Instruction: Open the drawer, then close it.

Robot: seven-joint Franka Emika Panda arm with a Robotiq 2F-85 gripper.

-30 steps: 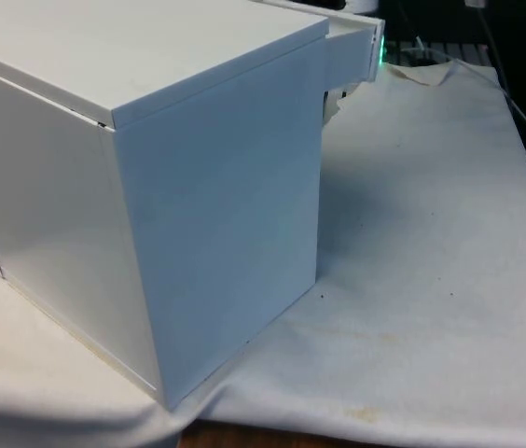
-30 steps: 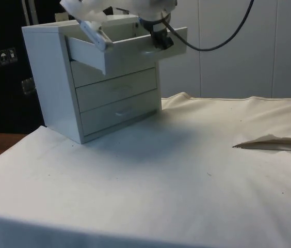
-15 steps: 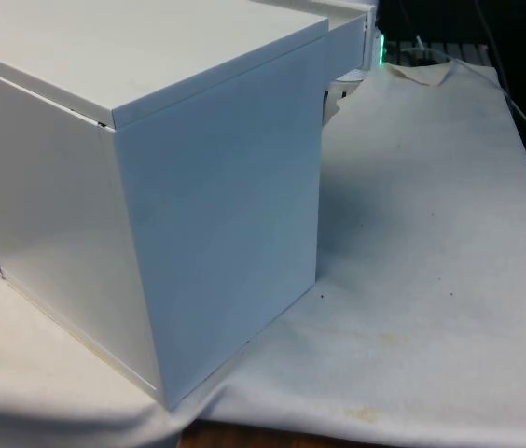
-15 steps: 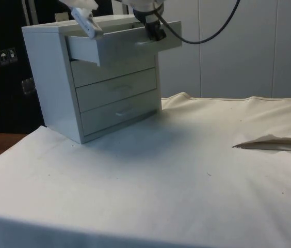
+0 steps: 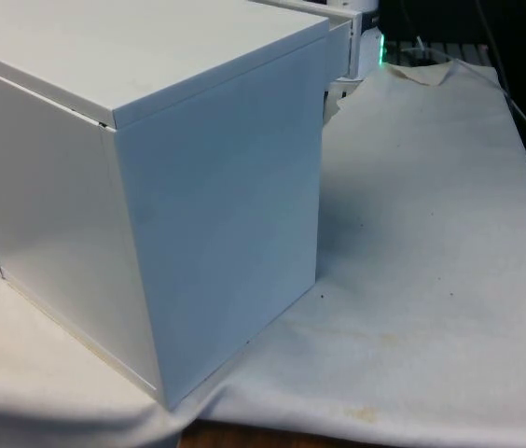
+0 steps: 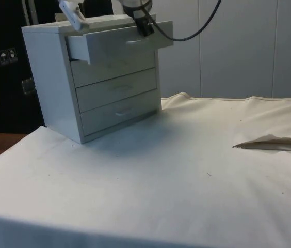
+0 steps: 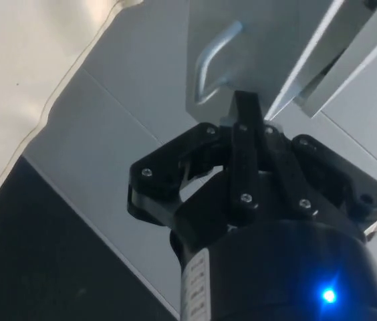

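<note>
Drawer, top one of the white chest at the worktop's far corner in the side view, sits part-way out, front panel proud of the three below. Your hand is at its handle, fingers pressed together against the panel beside it, gripping nothing. Cabinet lies straight behind the panel from your hand, so push along the drawer's slide axis, square to the front, to seat it.

Open cloth before the chest
</note>
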